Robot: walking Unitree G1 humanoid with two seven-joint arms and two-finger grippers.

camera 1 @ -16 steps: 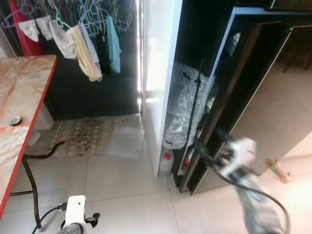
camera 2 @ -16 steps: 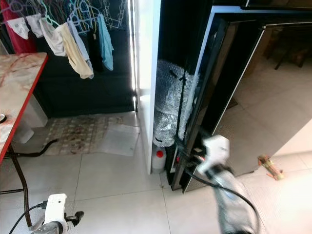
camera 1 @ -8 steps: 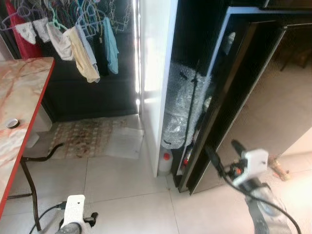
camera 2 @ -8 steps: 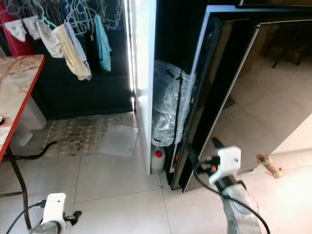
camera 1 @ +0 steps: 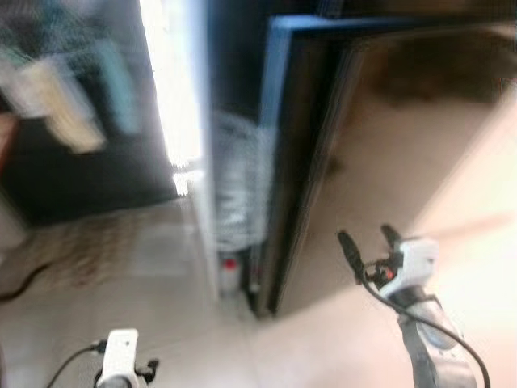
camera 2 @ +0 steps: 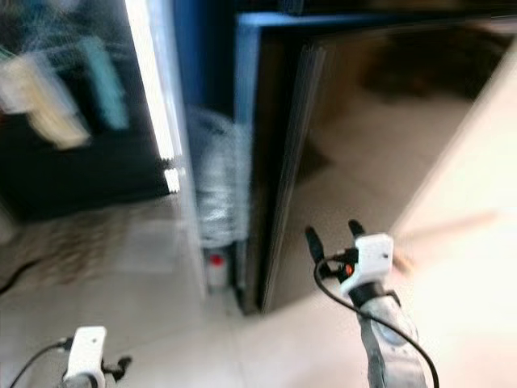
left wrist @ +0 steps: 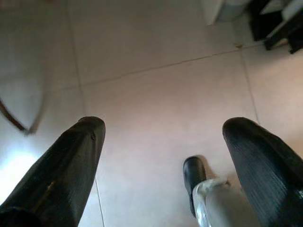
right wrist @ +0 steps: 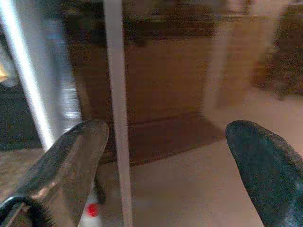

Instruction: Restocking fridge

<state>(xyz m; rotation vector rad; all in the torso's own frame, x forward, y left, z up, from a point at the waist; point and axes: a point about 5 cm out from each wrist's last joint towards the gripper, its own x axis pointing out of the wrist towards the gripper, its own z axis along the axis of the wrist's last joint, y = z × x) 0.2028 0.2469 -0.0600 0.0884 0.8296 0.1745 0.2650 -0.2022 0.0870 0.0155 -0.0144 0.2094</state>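
Note:
The fridge's dark glossy door (camera 1: 380, 121) stands ajar, its edge (camera 1: 295, 186) toward me, and the picture is blurred. My right gripper (camera 1: 365, 236) is raised in front of the door's lower face, open, with nothing between its fingers. The right wrist view shows both fingers (right wrist: 80, 156) wide apart, facing the door's edge and the gap beside it. My left gripper (left wrist: 164, 124) hangs low over the floor tiles, open and empty. A bundle of bubble wrap (camera 1: 234, 186) stands in the gap left of the door.
A small bottle with a red cap (camera 1: 229, 275) stands on the floor below the bubble wrap. Hanging clothes (camera 1: 73, 113) and a patterned mat (camera 1: 89, 242) lie to the left. My own black foot (left wrist: 194, 175) is on the tiles under the left gripper.
The whole view has swung and blurred, so the camera moved. My right gripper has come away from the door's lower edge and now sits slightly higher, before the door's face.

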